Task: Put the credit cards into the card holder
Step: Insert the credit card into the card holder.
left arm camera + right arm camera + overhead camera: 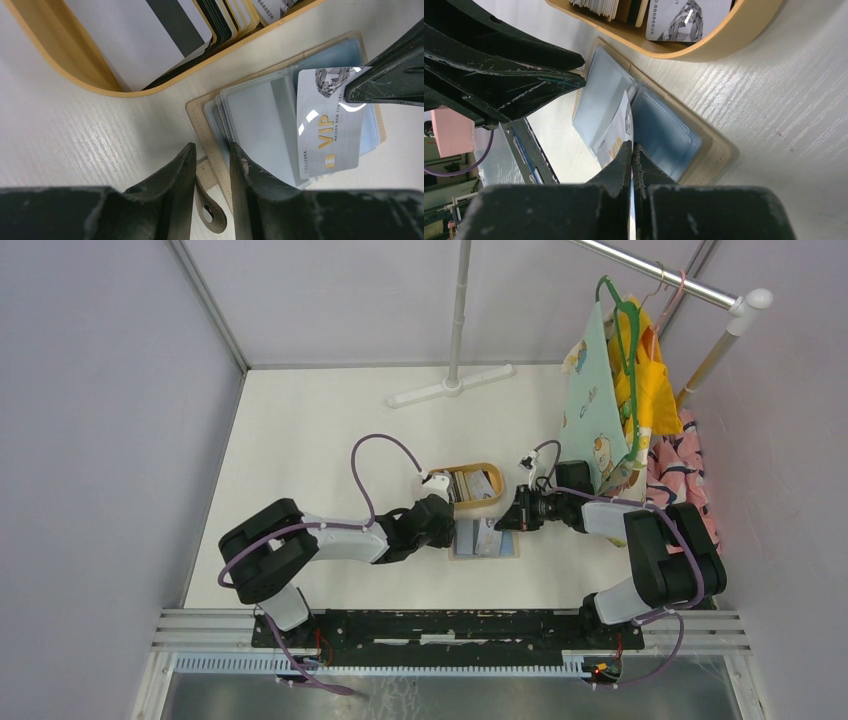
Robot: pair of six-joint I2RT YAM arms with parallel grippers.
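Note:
The card holder [485,538] lies open and flat on the table, tan cover [200,112] outside, light blue sleeves [664,135] inside. My right gripper [631,145] is shut on a silver credit card with gold "VIP" lettering [327,130]. It pinches the card's upper end and holds it slanted over the sleeves, lower edge down among them. My left gripper [212,150] is open and straddles the holder's left edge by the snap strap [212,212]; one finger is over the table, the other on the sleeves. More credit cards [140,35] stand in the oval wooden tray [490,502].
The wooden tray's rim [75,70] runs just beyond the holder, close to both grippers. A white stand base [452,388] sits at the back. Clothes on hangers [620,390] and a pink cloth [675,465] crowd the right side behind the right arm.

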